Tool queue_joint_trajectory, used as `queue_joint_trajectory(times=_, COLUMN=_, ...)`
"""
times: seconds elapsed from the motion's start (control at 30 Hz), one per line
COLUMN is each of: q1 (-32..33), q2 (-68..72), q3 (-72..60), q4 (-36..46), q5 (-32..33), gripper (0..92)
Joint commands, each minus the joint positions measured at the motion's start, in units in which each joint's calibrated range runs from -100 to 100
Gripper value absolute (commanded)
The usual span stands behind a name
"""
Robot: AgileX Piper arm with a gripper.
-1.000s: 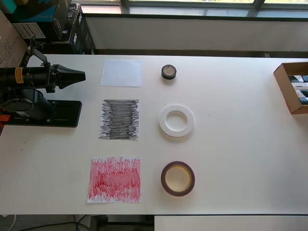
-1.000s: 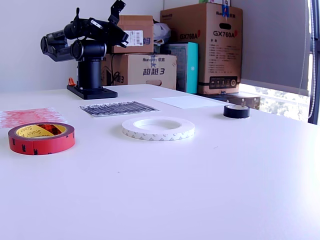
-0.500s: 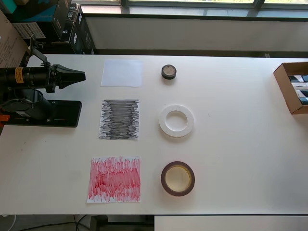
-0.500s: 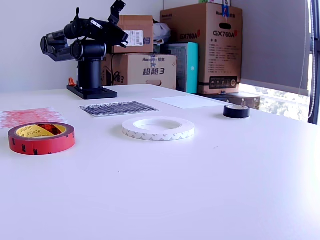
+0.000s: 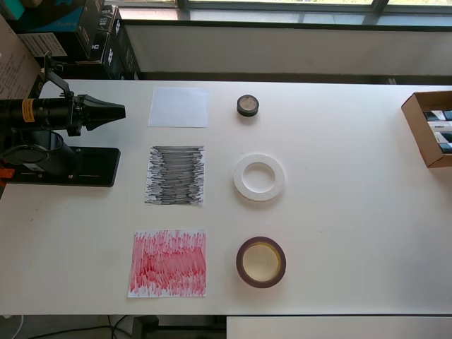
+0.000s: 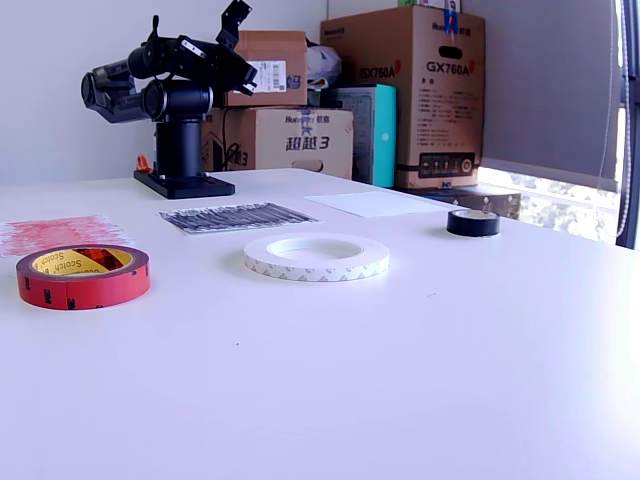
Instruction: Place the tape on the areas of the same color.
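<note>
Three tape rolls lie in a column on the white table: a small black roll [image 5: 247, 106] [image 6: 472, 222], a flat white ring [image 5: 240, 178] [image 6: 316, 268], and a dark red roll with a yellowish core [image 5: 239, 262] [image 6: 84, 287]. To their left in the overhead view lie a plain white sheet [image 5: 179, 106] [image 6: 380, 203], a black-scribbled sheet [image 5: 175, 175] [image 6: 236, 216] and a red-scribbled sheet [image 5: 169, 263] [image 6: 60, 232]. Each roll rests on bare table beside a sheet. My gripper [image 5: 119, 111] [image 6: 248, 78] hangs folded back over the arm's base, left of the white sheet, shut and holding nothing.
The arm's black base plate [image 5: 63, 166] sits at the overhead view's left table edge. An open cardboard box [image 5: 429, 127] stands at the right edge. Stacked cartons [image 6: 400, 90] stand behind the table in the exterior view.
</note>
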Motion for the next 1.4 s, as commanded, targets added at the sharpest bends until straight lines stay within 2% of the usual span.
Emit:
queue_joint_trajectory(times=0.0, q1=0.28, q2=-0.30, q3=-0.34, q4=-0.43, q5=0.36, gripper=0.3)
queue_joint_trajectory(times=1.37, q1=0.91, q2=-0.20, q3=-1.71, q4=-0.26, q5=0.28, gripper=0.3)
